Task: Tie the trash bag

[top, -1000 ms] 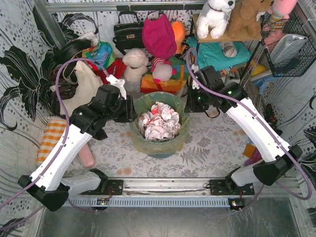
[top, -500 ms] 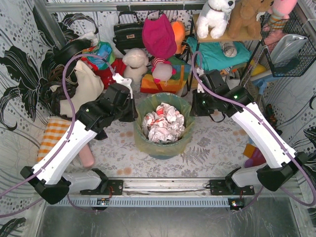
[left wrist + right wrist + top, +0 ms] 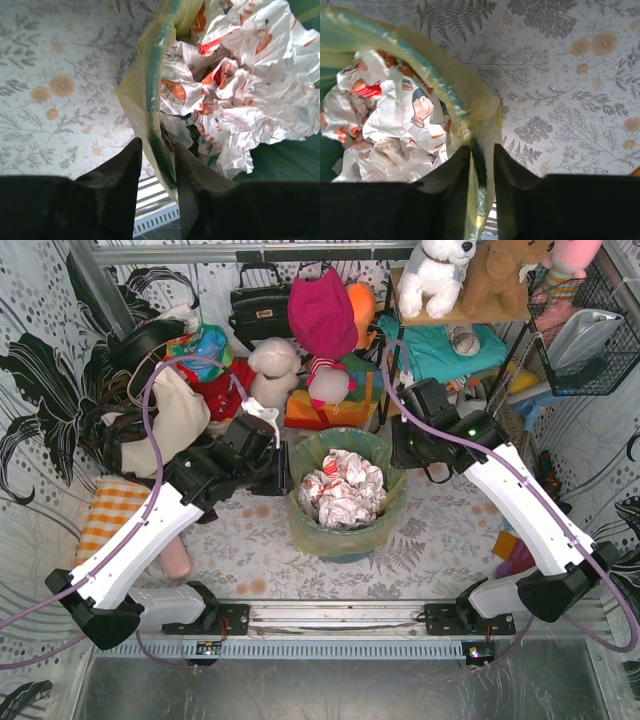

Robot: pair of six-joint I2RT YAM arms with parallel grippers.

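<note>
From my seat the flowered tabletop fills most of the overhead view. At its centre stands the teal bin, lined with the trash bag, whose yellow-green film is folded out over the rim. The bag mouth stands open and untied.

A cream tote slumps at ten o'clock from the bin. An orange checked cloth lies out at nine, and a white plush toy sits near eleven among the pile of clutter behind the bin. None of these is touching the bag.

The left gripper sits at the bag's nine o'clock edge. Its jaws are only narrowly parted and straddle the covered rim, one finger outside and one inside. I cannot tell whether they are pressing on it.

The right gripper is at about two o'clock. It is closed down on the bag's film and the rim, which fill the slim gap between its fingers.

Crumpled printed paper is heaped inside the bag, just beside each inner finger.
</note>
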